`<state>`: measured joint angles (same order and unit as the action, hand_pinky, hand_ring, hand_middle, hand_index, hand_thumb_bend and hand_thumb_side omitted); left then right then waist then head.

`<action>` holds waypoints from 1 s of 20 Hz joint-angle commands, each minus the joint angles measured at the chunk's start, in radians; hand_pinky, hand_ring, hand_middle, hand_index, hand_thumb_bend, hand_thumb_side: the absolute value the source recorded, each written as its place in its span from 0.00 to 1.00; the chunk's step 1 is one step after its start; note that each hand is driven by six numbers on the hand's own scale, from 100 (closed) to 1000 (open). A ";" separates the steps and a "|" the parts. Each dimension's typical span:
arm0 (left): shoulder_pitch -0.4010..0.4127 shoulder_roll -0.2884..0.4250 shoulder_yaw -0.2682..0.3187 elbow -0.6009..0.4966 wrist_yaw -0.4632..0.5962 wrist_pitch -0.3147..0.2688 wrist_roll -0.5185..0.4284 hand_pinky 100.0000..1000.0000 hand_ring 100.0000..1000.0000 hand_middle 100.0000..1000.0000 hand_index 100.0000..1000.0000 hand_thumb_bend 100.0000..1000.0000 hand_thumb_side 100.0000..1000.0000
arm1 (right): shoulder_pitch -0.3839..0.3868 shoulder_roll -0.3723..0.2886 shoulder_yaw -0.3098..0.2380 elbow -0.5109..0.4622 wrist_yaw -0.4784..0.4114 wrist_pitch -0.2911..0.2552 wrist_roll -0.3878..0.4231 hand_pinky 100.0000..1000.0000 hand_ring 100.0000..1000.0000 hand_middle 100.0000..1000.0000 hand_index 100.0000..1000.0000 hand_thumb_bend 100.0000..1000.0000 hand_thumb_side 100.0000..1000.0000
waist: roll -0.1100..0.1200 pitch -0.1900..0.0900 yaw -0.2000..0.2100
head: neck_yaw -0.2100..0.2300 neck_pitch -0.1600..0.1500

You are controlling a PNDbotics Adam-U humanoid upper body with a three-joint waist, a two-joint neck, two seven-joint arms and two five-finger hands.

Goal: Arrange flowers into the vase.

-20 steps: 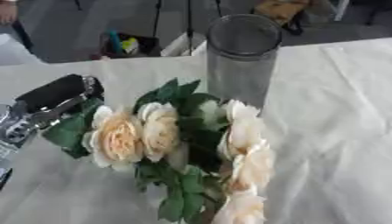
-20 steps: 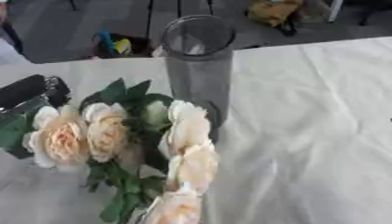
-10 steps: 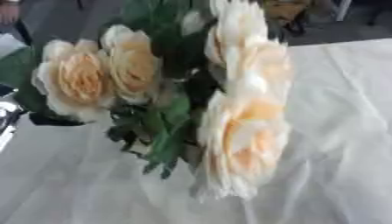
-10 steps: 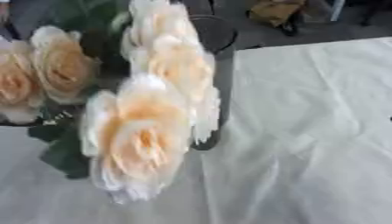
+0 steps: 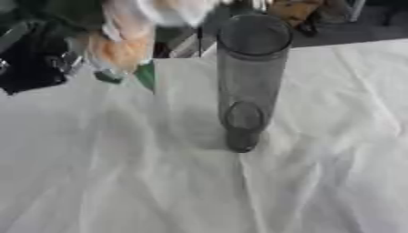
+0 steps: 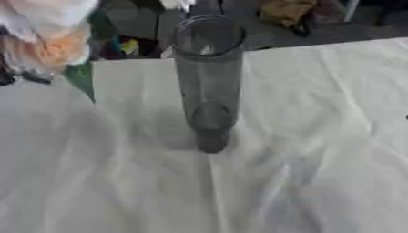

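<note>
Standing upright on the white table (image 5: 334,150), a tall clear vase (image 5: 248,77) — nothing inside. Lifted at upper left, blurred peach flowers (image 5: 124,43) with green leaves, apart from the vase. Beside them the black left hand (image 5: 32,63) — fingers impossible to make out.

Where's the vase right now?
The vase stands upright on the white cloth near the middle of the left eye view, empty, with the lifted flowers blurred to its upper left.

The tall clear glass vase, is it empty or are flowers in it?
Empty: the tall clear glass vase stands upright, nothing inside; the peach flowers are up beside it.
</note>
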<state>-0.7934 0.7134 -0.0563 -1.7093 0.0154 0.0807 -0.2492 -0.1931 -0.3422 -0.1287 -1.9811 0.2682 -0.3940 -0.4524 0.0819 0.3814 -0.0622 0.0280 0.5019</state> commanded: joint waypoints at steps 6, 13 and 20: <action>-0.074 0.035 0.041 0.013 0.167 0.072 0.123 0.00 0.00 0.00 0.00 0.00 0.48 | -0.003 -0.045 0.003 -0.019 -0.019 -0.003 0.002 0.47 0.62 0.52 0.79 0.00 0.88 | 0.020 -0.063 -0.015 | 0.019 0.030; -0.120 0.012 0.041 0.062 0.288 0.089 0.296 0.00 0.00 0.00 0.00 0.00 0.51 | -0.011 -0.061 0.011 -0.019 -0.041 -0.007 0.010 0.47 0.62 0.52 0.79 0.00 0.87 | 0.029 -0.087 -0.036 | 0.046 0.055; -0.199 -0.027 0.023 0.098 0.404 0.095 0.430 0.00 0.00 0.00 0.00 0.00 0.55 | -0.017 -0.066 0.016 -0.019 -0.055 -0.004 0.017 0.47 0.62 0.52 0.79 0.00 0.86 | 0.038 -0.094 -0.049 | 0.071 0.056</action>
<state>-0.9682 0.6734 -0.0349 -1.6107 0.3958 0.1764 0.1579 -0.2024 -0.3831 -0.1115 -1.9811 0.2227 -0.3964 -0.4397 0.1098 0.3262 -0.1116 0.0922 0.5537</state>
